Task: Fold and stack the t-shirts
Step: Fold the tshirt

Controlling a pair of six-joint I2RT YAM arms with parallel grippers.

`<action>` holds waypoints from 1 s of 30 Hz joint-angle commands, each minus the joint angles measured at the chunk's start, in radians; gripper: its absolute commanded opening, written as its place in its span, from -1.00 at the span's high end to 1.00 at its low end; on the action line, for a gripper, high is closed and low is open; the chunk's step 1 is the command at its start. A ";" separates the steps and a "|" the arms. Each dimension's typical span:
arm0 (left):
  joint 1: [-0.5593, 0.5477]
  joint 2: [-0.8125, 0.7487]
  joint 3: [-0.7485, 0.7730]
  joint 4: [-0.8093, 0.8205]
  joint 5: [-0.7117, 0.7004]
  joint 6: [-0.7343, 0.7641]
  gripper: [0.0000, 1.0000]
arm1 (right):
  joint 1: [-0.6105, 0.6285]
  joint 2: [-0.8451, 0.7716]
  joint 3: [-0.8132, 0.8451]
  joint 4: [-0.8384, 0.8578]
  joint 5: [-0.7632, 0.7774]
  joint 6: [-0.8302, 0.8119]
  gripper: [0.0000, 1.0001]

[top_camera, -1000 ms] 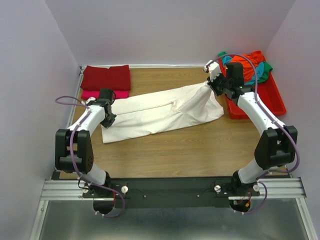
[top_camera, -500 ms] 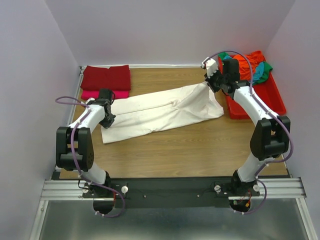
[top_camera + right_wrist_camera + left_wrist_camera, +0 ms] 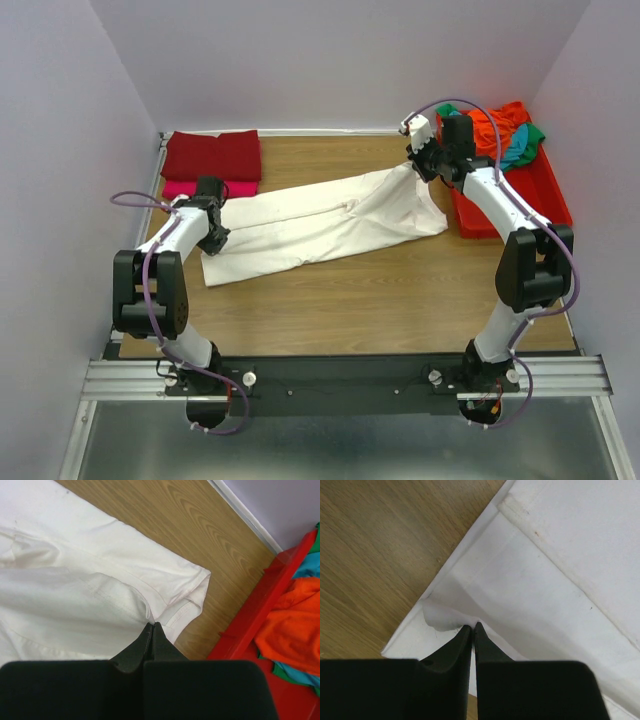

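The large cream-white cloth t-shirt [image 3: 320,222] lies stretched across the wooden counter [image 3: 350,290]. The left end effector [image 3: 472,627] pinches its near-left edge, jaws nearly together; the right end effector [image 3: 151,626] is clamped on cloth by the far-right sleeve, beside the rigid red plastic tray [image 3: 545,195]

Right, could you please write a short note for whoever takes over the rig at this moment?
The left gripper is shut on the left end of the white shirt, the right gripper on its right end by a sleeve; it is stretched across the table between them.
Done: dark red shirt folded on the folded pink shirt, far left corner.
Left: fold and stack the white shirt, then the orange, teal and green shirts in the red tray.
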 commanded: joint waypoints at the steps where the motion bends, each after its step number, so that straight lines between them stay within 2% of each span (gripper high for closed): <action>1: 0.012 0.018 0.031 0.012 -0.040 0.016 0.75 | -0.007 0.024 0.034 0.013 -0.008 0.013 0.99; 23: 0.015 0.082 0.100 0.004 -0.037 0.061 0.74 | -0.007 0.024 0.005 0.015 0.006 0.004 0.99; 25: 0.021 0.072 0.110 -0.013 -0.035 0.076 0.64 | -0.007 0.038 0.010 0.015 -0.002 0.010 0.98; 26: 0.023 0.064 0.127 -0.022 -0.043 0.081 0.39 | -0.008 0.044 0.016 0.015 -0.004 0.013 0.99; 28: 0.023 0.027 0.156 -0.030 -0.051 0.099 0.23 | -0.007 0.059 0.021 0.013 -0.013 0.018 0.99; 30: 0.023 -0.005 0.176 -0.025 -0.044 0.141 0.16 | -0.005 0.065 0.022 0.013 -0.017 0.019 0.98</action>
